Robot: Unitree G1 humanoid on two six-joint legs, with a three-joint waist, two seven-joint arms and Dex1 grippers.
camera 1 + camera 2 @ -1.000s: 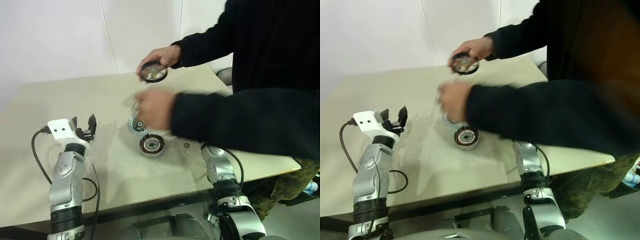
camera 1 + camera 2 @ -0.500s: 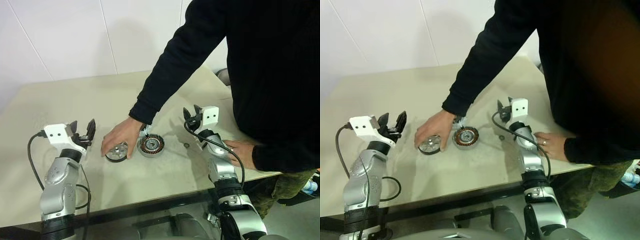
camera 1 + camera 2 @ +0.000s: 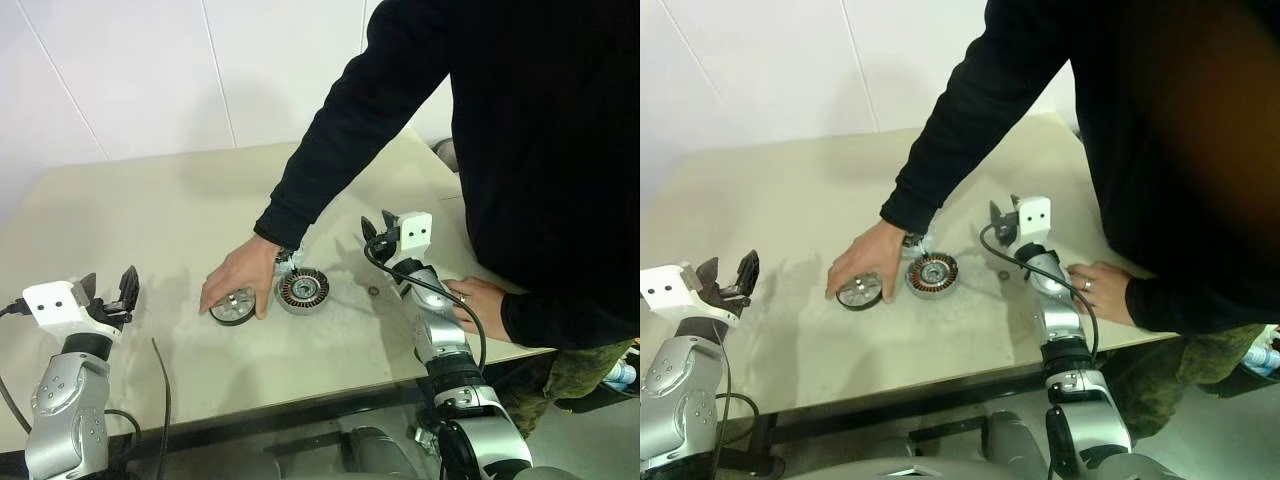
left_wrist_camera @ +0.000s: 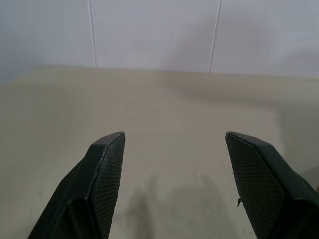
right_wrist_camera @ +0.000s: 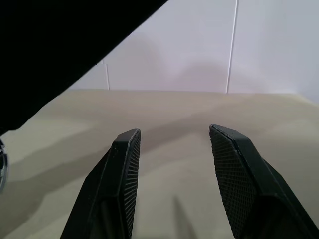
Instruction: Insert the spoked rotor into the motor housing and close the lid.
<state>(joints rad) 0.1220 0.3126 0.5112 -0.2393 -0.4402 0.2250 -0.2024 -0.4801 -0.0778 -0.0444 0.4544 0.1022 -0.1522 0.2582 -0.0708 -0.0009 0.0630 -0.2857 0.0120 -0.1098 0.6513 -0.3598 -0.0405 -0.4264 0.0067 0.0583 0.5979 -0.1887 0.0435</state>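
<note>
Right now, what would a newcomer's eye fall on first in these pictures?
A person in a black sleeve leans over the table, one hand resting on the spoked rotor at mid-table, right beside the motor housing. The left gripper and right gripper stand open, apart from the parts.

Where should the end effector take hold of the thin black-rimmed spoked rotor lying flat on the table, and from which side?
Probably by the black outer rim of the thin spoked rotor, coming straight down from above with one finger outside the rim and one through a spoke gap, since it lies flat. The person's hand rests over it now, so wait. The open left end effector is on its free side.
</note>
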